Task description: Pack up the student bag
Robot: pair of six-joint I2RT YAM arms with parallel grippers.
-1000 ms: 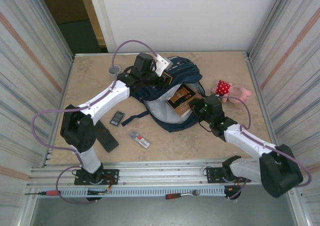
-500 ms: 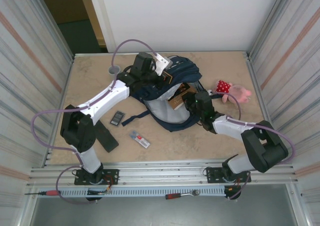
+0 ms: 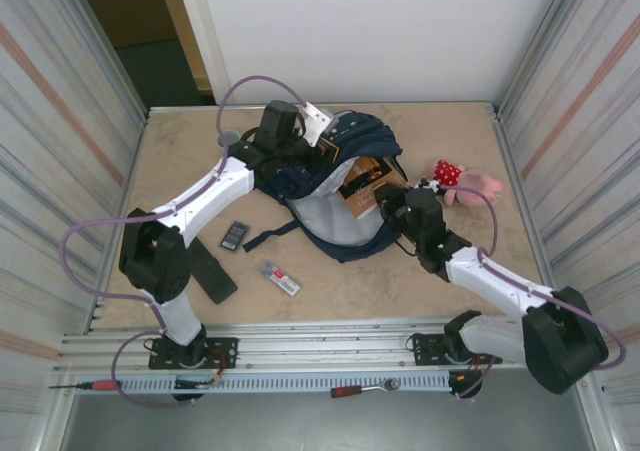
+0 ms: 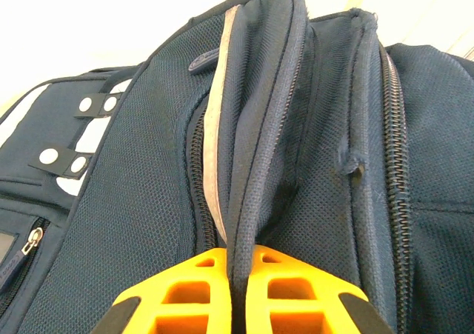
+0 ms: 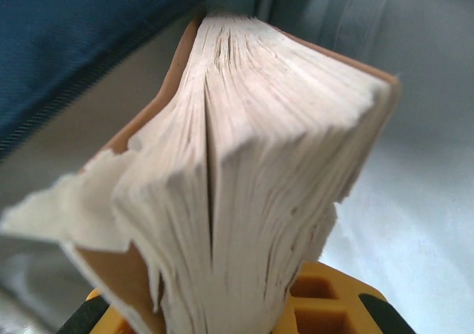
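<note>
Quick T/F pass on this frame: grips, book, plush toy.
1. The left end effector is shut on a fold of the student bag. True.
2. The right end effector is empty. False: it clamps a thick book.
3. The pink plush toy is inside the bag. False: it lies on the table, to the right of the bag.
4. The book is at the bag's open mouth, with pale lining around it. True.

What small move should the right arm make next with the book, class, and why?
Probably ease the book deeper into the student bag before releasing. The right gripper is shut on the book at the pale-lined opening, while the left gripper pinches the bag's rim, holding it open.
</note>
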